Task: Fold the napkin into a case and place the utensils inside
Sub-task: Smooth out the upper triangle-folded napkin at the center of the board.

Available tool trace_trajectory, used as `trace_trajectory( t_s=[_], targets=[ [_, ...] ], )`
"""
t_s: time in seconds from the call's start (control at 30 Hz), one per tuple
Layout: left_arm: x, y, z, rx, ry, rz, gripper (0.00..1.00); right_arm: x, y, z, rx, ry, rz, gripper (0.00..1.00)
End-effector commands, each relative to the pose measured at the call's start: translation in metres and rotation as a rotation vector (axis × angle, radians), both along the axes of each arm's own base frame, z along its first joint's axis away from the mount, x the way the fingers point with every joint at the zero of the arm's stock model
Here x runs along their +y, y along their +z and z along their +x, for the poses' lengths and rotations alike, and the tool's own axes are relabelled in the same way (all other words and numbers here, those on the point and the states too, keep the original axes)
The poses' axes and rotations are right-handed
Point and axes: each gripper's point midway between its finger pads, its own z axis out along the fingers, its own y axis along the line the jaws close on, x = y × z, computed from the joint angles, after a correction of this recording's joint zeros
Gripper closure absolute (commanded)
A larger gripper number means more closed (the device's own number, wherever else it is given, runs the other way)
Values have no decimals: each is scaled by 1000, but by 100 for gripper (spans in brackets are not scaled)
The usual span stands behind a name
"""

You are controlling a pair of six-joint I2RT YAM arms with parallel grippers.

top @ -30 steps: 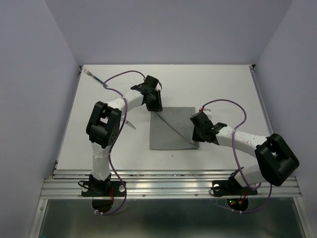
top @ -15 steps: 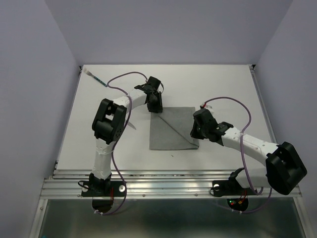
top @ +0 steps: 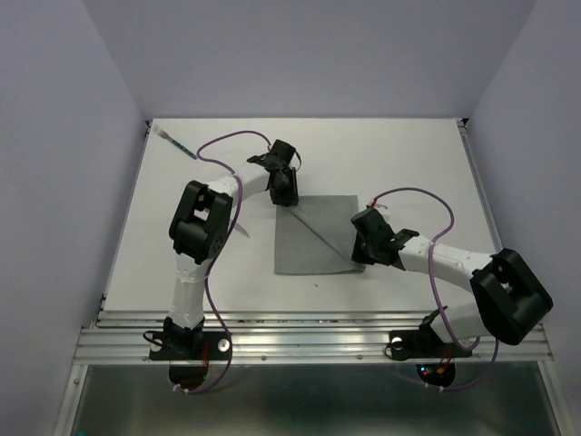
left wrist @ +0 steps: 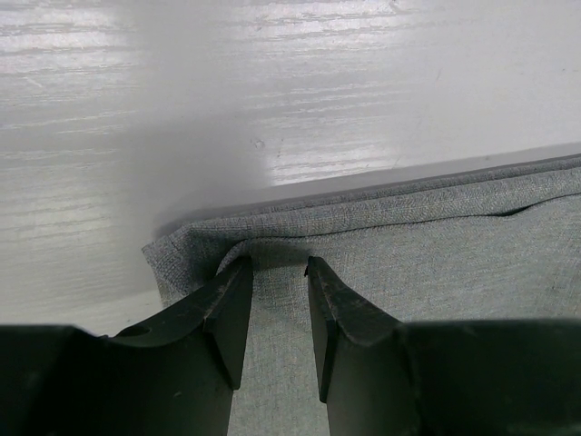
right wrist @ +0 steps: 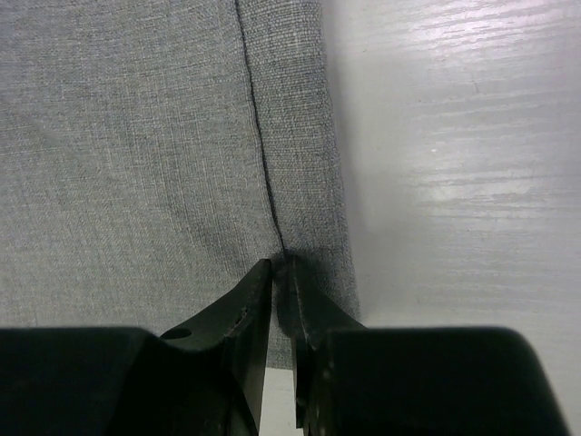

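Pinching napkin (right wrist: 136, 136) corner: right tool (right wrist: 280, 265)

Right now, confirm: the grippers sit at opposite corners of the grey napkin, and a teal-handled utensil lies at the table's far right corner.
No: the utensil lies at the far left corner of the table, per the top view. The rest stands.

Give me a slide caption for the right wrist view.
Right pincer pinching a fold of the grey napkin on the white table.
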Motion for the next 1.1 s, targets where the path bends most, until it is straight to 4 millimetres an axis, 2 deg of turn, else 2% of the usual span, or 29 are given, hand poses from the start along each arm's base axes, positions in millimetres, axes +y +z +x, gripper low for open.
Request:
trace_trajectory(
  t_s=[0.0,0.03,0.13,0.23,0.3,0.37,0.47,0.63,0.8,0.87,0.97,1.07],
  targets=[
    [5,25,6,-54,0,19,58,-2,18,-1,-36,-1,17,81],
    [5,34,7,-71,3,10,58,4,34,4,-71,1,50,81],
    [7,54,5,-102,11,-4,58,15,62,16,-127,13,100,81],
    [13,65,-1,-107,32,4,58,23,72,26,-153,24,113,81],
    [10,63,-9,-99,26,-23,58,33,75,38,-160,32,125,81],
    [7,66,-14,-113,27,-44,58,46,74,43,-148,62,148,81],
    [11,61,-12,-113,40,-22,58,73,71,62,-142,100,199,81],
    [21,52,0,-109,62,7,58,94,69,81,-133,129,218,81],
    [26,36,13,-98,70,27,58,100,53,92,-108,118,193,81],
    [33,23,17,-78,82,43,58,101,37,93,-78,118,176,81],
    [36,9,18,-52,85,55,58,96,14,92,-44,113,127,81],
    [37,4,20,-52,83,62,58,91,8,92,-39,113,93,81]
  ],
)
